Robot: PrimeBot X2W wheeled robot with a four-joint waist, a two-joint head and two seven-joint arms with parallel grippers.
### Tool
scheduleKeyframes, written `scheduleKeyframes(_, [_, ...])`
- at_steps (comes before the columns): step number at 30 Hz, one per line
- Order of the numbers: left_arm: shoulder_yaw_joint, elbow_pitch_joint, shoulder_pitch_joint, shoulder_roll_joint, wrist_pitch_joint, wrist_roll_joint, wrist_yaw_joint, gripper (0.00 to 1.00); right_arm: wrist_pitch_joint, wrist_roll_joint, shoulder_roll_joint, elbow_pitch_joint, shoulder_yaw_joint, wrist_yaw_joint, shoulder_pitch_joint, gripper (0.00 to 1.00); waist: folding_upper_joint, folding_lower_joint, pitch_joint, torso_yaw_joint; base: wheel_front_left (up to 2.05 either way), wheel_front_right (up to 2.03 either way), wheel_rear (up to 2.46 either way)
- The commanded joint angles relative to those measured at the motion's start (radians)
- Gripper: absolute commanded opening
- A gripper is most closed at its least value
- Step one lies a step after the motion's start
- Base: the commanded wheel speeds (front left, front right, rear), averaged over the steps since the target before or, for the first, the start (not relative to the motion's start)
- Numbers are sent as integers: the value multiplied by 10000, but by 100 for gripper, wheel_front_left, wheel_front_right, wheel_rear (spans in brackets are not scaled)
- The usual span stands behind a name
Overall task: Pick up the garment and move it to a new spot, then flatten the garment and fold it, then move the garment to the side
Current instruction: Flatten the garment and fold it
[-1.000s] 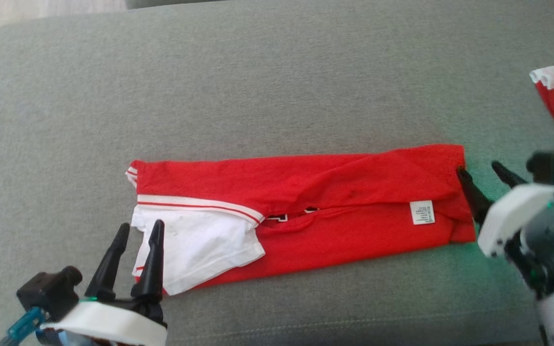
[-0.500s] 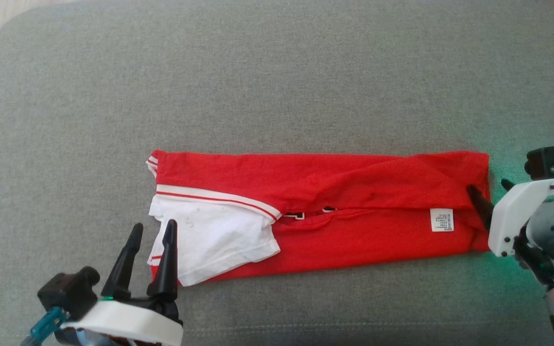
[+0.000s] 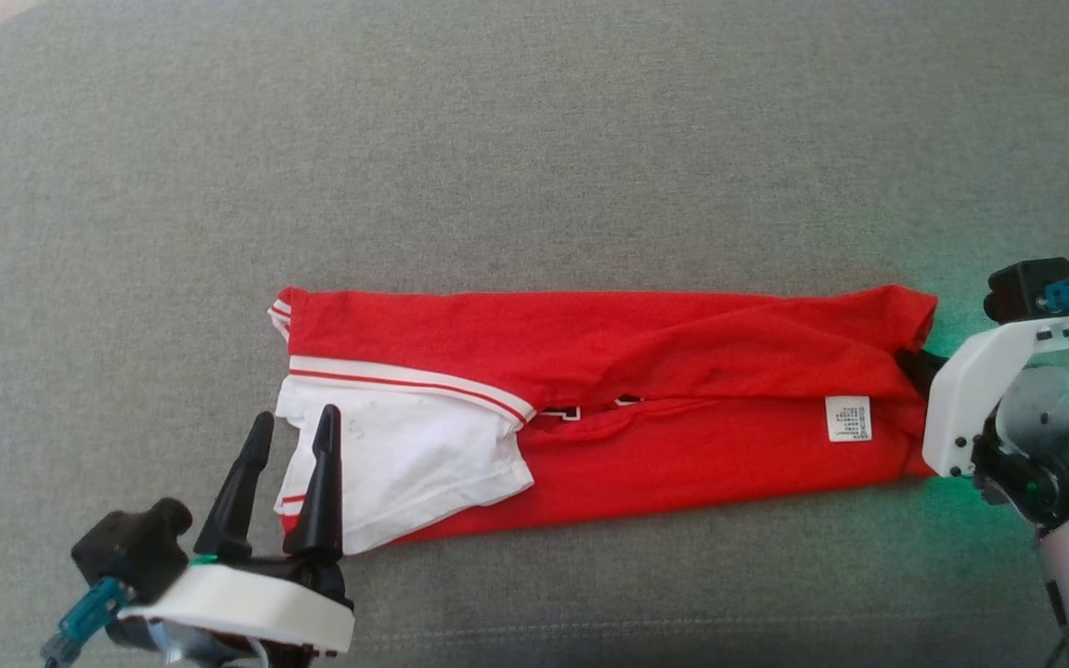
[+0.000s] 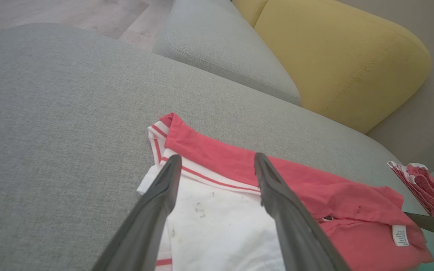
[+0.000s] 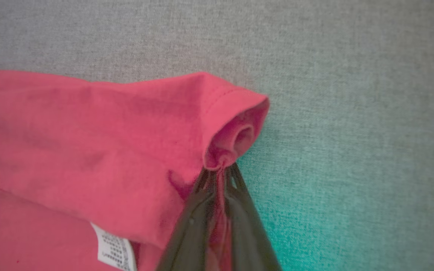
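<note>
Your right tool (image 5: 219, 171) is pinched shut on the garment (image 3: 646, 371) at its 3 o'clock hem (image 5: 236, 109), rolling the soft red knit into a tube. Your left tool (image 3: 293, 415) stands wide over the white sleeve (image 3: 405, 473) at 8 o'clock. The garment lies as 1 long folded strip on the coarse grey sofa (image 3: 534, 139).

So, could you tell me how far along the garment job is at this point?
Done: the garment lies flat on the grey cushion, folded lengthwise into a long strip. In hand: the right gripper is shut on its red hem end, while the left gripper hangs open by the white sleeve. Left: the crosswise fold, probably bringing one end over the other, then moving it to the side.
</note>
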Motion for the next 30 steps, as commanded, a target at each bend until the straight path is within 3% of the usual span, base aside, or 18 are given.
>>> scheduleKeyframes(1, [295,-253,-352,34,-95,123,-23,100,-95,57,-245,-202,132,65,-86,0,0,0,-27,-27,0,0,0])
scheduleKeyframes(20, [421,-344,-336,346,-164,429,180,100,-285,429,-1289,-1656,-1251,65,157,0,0,0,-579,-1026,0,0,0])
scheduleKeyframes(30, [564,-177,-338,473,-213,544,283,100,96,1365,-668,-2730,252,65,424,0,0,0,-1077,-1259,0,0,0])
